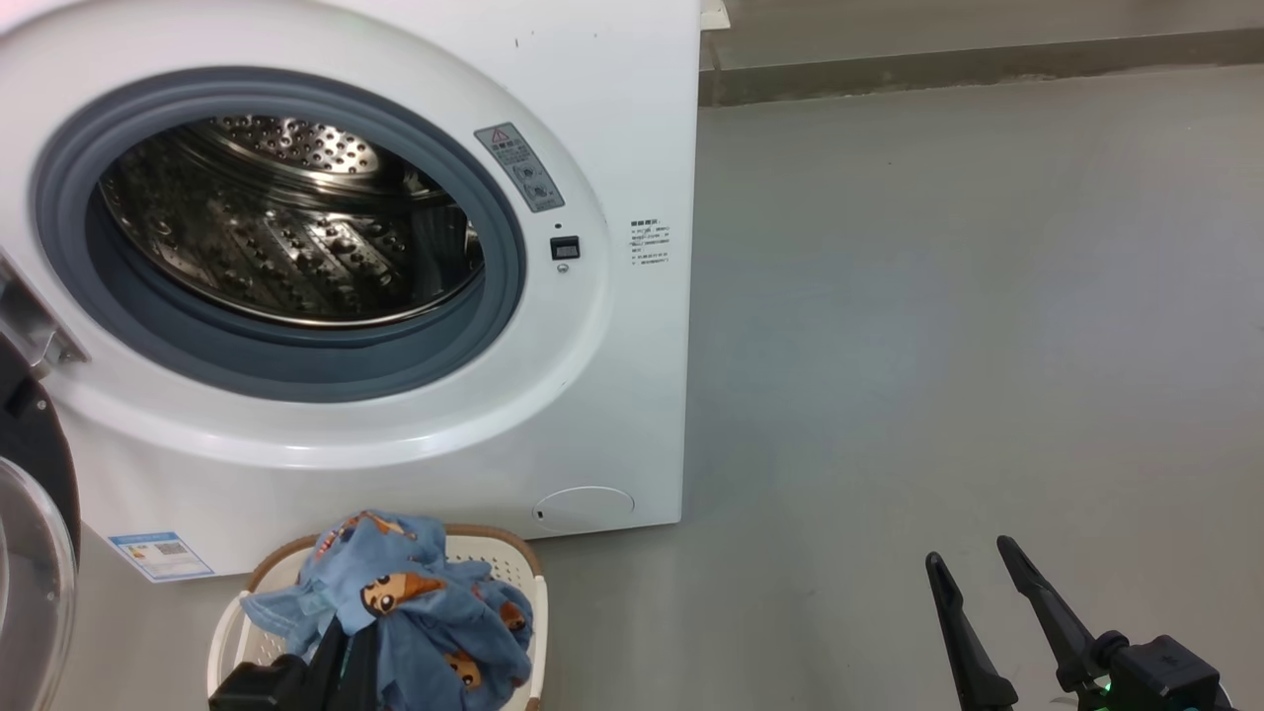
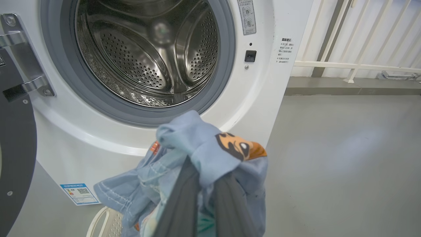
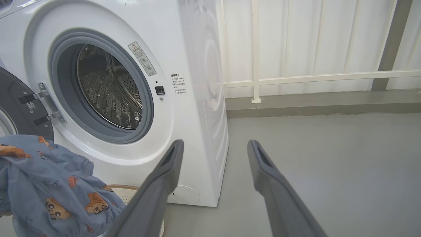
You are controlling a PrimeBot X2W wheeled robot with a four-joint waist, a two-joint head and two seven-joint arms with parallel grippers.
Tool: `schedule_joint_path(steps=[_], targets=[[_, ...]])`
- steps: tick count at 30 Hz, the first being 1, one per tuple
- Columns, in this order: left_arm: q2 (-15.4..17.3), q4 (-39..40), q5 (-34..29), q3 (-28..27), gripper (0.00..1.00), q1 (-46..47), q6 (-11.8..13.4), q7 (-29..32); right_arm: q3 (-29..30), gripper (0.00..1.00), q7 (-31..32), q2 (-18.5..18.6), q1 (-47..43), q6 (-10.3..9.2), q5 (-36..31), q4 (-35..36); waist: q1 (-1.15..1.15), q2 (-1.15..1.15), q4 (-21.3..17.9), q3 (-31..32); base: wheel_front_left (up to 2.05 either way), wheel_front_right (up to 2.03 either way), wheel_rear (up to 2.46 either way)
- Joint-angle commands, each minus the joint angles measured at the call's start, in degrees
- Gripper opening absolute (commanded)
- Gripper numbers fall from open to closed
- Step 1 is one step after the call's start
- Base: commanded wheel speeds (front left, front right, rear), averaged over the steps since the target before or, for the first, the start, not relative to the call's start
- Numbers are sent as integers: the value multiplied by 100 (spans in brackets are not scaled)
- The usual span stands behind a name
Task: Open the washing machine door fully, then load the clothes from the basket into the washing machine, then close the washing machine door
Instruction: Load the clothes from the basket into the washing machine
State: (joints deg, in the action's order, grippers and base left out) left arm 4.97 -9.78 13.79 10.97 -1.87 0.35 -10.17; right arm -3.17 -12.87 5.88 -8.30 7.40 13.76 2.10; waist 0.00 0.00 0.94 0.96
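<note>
Left gripper [image 2: 207,179] clamps clothes [image 2: 197,141], bundle hanging over basket [image 1: 499,565] on floor [image 1: 938,296] at washing machine [image 1: 612,375] front | washing machine door [image 1: 39,444] swung wide left, so my path to drum [image 1: 286,227] looks clear | right gripper [image 1: 970,550] spread, empty, parked aside

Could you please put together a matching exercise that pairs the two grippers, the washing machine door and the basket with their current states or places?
Things:
1. left gripper
2. right gripper
3. washing machine door
4. basket

States or places:
A. on the floor in front of the washing machine
B. shut on the clothes
C. swung open on its hinges
D. open, holding nothing

Pairs: 1-B, 2-D, 3-C, 4-A
</note>
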Motion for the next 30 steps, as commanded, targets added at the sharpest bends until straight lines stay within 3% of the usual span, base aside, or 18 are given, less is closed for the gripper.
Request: schedule_joint_path(steps=[1, 15, 30], targets=[[82, 153, 40, -183, 0, 183, 67, -68, -144, 100, -7, 58, 110, 9, -28, 162, 0, 0, 2, -9, 0, 0, 0], [67, -89, 130, -255, 0, 561, 182, -168, -198, 100, -2, 124, 184, 9, 21, 226, 0, 0, -46, -251, 0, 0, 0], [82, -1261, 415, -621, 0, 2432, 176, -386, -235, 100, -93, 395, 778, 9, 191, 375, 0, 0, -323, -1514, 0, 0, 0]])
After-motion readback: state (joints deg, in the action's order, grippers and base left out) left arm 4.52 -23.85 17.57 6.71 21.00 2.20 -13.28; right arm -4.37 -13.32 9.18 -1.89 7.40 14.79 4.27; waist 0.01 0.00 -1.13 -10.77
